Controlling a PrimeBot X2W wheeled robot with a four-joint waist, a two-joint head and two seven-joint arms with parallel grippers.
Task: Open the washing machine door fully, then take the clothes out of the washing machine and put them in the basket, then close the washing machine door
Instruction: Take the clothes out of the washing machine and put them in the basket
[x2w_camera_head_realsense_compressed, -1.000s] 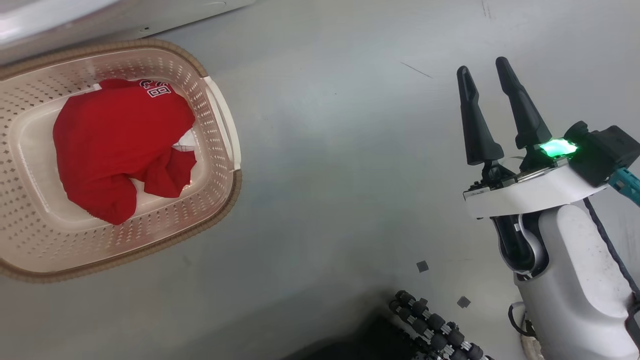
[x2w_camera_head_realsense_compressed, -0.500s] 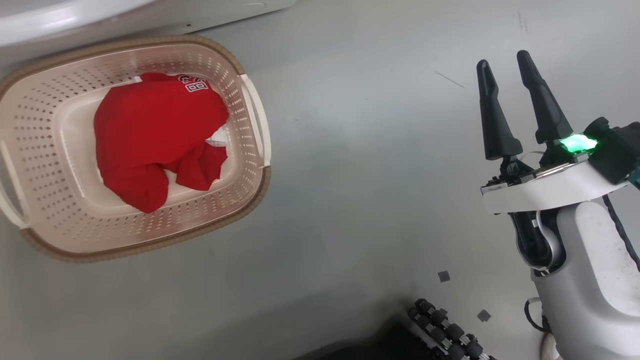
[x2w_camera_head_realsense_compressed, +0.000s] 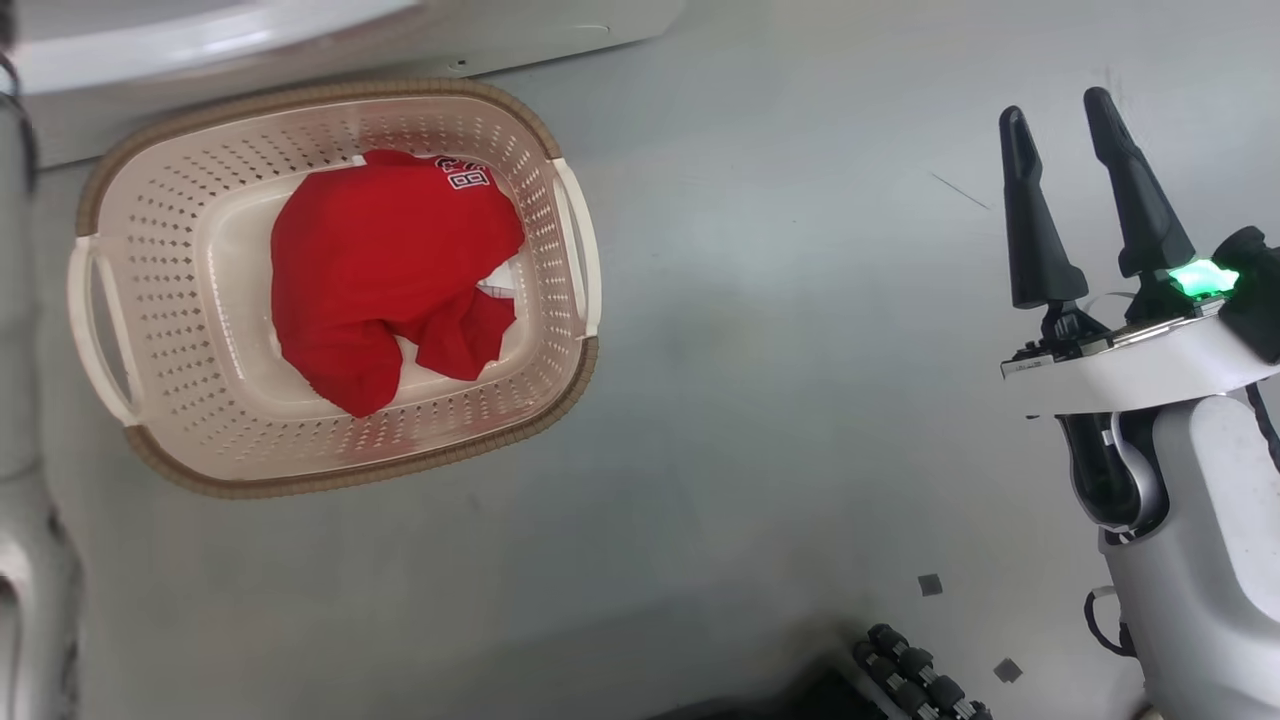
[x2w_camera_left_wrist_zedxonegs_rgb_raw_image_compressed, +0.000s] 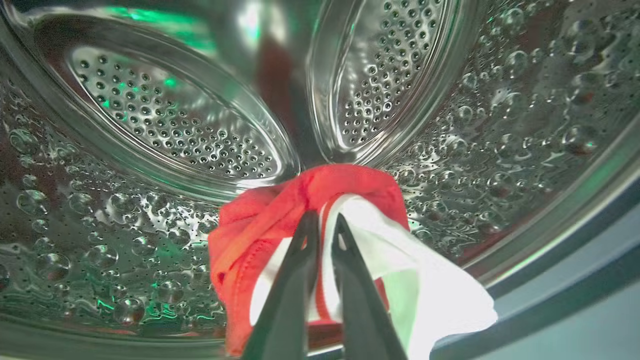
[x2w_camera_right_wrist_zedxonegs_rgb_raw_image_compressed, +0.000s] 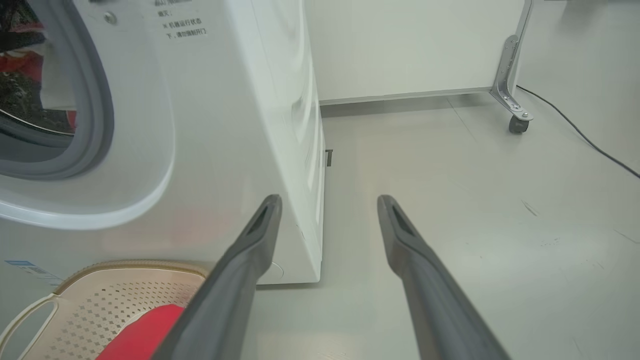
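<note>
In the left wrist view my left gripper (x2w_camera_left_wrist_zedxonegs_rgb_raw_image_compressed: 326, 217) is inside the shiny steel drum (x2w_camera_left_wrist_zedxonegs_rgb_raw_image_compressed: 175, 125) of the washing machine (x2w_camera_right_wrist_zedxonegs_rgb_raw_image_compressed: 225, 125), shut on a red garment with white trim (x2w_camera_left_wrist_zedxonegs_rgb_raw_image_compressed: 260, 220). More of the clothes, a bright red jersey (x2w_camera_head_realsense_compressed: 380, 260) with lettering, lies in the cream basket (x2w_camera_head_realsense_compressed: 340, 475) on the floor in front of the machine. My right gripper (x2w_camera_head_realsense_compressed: 1055, 108) hangs open and empty over bare floor, far to the right of the basket. The right wrist view has the same gripper (x2w_camera_right_wrist_zedxonegs_rgb_raw_image_compressed: 328, 200) beside the machine's front corner. The washing machine door is out of view.
The machine's white base (x2w_camera_head_realsense_compressed: 300, 40) runs along the top of the head view. A blurred pale grey shape (x2w_camera_head_realsense_compressed: 20, 400) runs down that view's left edge. A dark roller wheel (x2w_camera_head_realsense_compressed: 915, 680) sits at the bottom. A caster leg (x2w_camera_right_wrist_zedxonegs_rgb_raw_image_compressed: 512, 100) and a cable (x2w_camera_right_wrist_zedxonegs_rgb_raw_image_compressed: 590, 140) lie at the upper right of the right wrist view.
The head camera has turned, so the basket and machine base sit further right in the picture. The jersey lies the same way in the basket. The right gripper stays open.
</note>
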